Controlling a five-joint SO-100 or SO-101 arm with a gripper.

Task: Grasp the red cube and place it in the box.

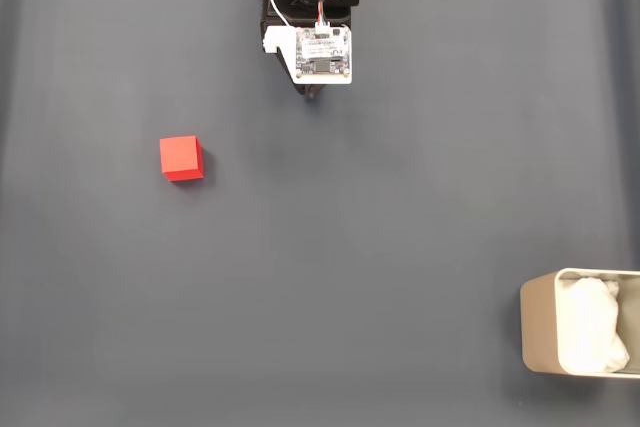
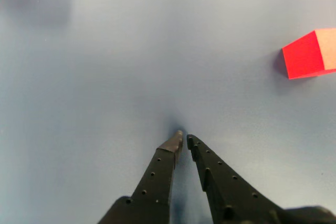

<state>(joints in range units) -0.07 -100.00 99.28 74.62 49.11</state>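
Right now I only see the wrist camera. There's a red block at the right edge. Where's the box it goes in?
Observer: In the fixed view the box sits at the bottom right corner of the dark mat, far from the red cube, which lies on the left side.
Operator: Is anything in the box?
Observer: Only white padding; the cube is not in it.
Operator: Where's my arm on the mat?
Observer: At the top middle of the fixed view, with a white circuit board on top. The tool is shut on nothing, tips nearly touching.
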